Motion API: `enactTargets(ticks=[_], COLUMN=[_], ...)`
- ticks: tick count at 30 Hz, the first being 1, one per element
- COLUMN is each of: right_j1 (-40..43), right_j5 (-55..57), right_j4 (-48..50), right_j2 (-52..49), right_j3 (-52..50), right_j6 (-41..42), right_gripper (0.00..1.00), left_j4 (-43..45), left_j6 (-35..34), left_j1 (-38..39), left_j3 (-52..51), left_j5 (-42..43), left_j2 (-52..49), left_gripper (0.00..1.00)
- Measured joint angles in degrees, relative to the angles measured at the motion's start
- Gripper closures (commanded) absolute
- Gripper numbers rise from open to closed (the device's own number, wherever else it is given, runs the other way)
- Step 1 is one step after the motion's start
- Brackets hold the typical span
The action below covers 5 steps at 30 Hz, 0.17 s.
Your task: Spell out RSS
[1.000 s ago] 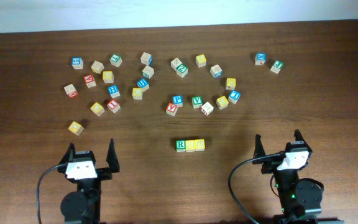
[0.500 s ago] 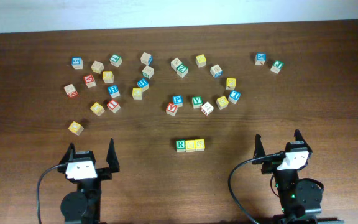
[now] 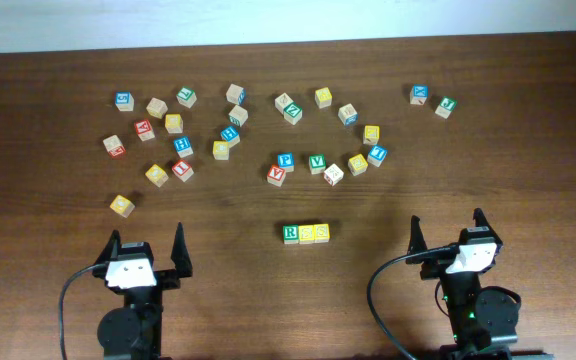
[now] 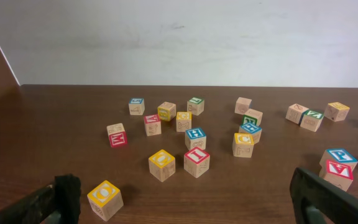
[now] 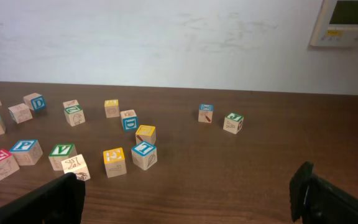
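Prob a robotics lab or office test rm, not a home: left arm (image 3: pixel 133 300) + right arm (image 3: pixel 478 305) sat at near edge of dark wood-grain table (image 3: pixel 48 220), black cable (image 3: pixel 371 290) looping off, bare white wall (image 5: pixel 166 43) w/ wall-mounted control panel (image 5: pixel 347 22), small screen on it.

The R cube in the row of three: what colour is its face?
Green with a white letter; the R cube shows best in the overhead view.

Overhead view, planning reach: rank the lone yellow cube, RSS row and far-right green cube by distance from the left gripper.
1. lone yellow cube, just beyond the left gripper.
2. RSS row, table centre.
3. far-right green cube, back right.
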<state>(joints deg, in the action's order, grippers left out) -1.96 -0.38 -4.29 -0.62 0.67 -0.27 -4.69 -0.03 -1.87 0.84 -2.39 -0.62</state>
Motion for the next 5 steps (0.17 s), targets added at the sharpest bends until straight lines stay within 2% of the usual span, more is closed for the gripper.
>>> enactTargets(ticks=[5], right_j1=[0.0], right_j5=[-0.02], right_j4=[-0.02], right_j2=[0.0], right_j3=[0.0], right_j6=[-0.02], right_gripper=[0.01], left_j4=[0.0], left_j6=[0.0], left_j1=[0.0], left_j3=[0.0], left_j5=[0.0], left_j2=[0.0], left_gripper=[0.01])
